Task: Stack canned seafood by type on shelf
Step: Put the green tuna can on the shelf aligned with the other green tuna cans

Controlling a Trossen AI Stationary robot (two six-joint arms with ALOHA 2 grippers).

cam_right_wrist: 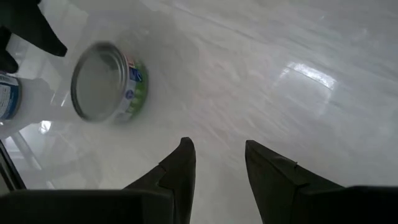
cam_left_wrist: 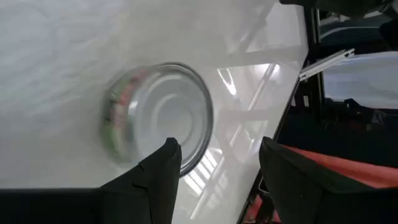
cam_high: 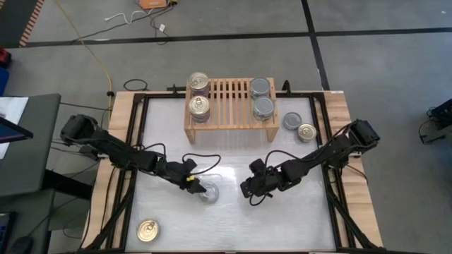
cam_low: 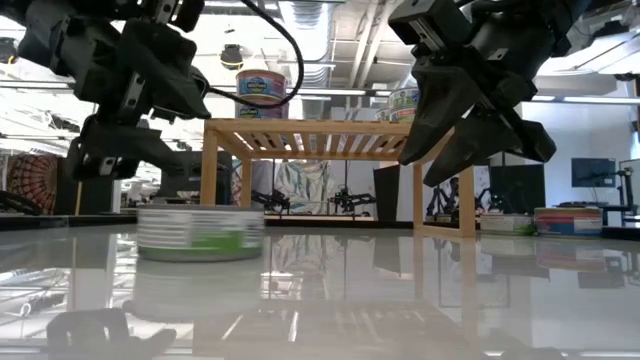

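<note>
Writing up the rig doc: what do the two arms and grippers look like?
Both arms are dark, jointed, with black cables looping along them. The left gripper has a small yellow mark near its tip; the right gripper is all black. Each ends in two dark, tapered, angular fingers.

Glossy white table mirroring the room, pale bare-wood slatted shelf, shiny ribbed metal can, matt dark plastic fingers
</note>
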